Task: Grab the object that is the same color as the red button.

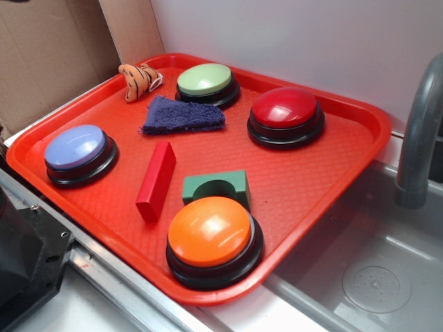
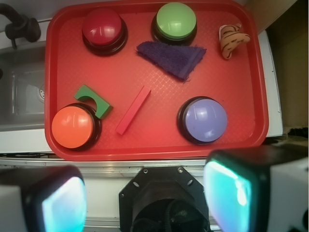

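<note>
Red block [image 1: 156, 181] mid-tray [image 1: 325, 173], matches the red button [image 1: 286, 108] — prob light, stiff, matte; pinch across narrow sides at middle. Gripper [image 2: 145, 203] jaws spread wide.

A plain white wall [image 1: 291, 41] rises behind the scene, with brown cardboard panels [image 1: 48, 55] at left. A grey faucet [image 1: 419, 131] curves over a stainless steel sink [image 1: 374, 277] at right.
</note>
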### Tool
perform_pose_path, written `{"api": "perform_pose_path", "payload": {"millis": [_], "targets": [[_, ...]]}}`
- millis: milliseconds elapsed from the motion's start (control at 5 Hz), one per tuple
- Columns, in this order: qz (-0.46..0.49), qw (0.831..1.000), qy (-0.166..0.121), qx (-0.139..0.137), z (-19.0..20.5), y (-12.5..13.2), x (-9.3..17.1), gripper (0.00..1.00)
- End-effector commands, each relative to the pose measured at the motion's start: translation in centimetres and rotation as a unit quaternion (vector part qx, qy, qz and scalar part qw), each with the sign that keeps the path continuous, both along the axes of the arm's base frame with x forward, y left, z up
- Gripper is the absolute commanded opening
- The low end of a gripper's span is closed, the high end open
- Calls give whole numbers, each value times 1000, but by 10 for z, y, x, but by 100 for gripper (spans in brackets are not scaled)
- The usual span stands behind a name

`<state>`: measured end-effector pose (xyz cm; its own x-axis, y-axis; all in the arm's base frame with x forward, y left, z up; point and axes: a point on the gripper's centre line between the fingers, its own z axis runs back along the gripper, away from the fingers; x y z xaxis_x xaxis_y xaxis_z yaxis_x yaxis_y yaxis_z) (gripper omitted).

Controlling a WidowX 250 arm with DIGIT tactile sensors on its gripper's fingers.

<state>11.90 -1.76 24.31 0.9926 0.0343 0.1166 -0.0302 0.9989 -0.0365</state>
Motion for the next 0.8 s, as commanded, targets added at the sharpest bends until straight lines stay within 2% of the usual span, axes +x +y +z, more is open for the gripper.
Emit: {"api": "perform_pose_path", "payload": {"millis": [0,200,400,600], "targets": [[0,1000,0,0,0,0,0,100],[67,998,8,11,-16,-5,11,100],[146,989,-7,-16,-34,-1,24,100],[237,971,-12,-36,-60,1,41,100]]}}
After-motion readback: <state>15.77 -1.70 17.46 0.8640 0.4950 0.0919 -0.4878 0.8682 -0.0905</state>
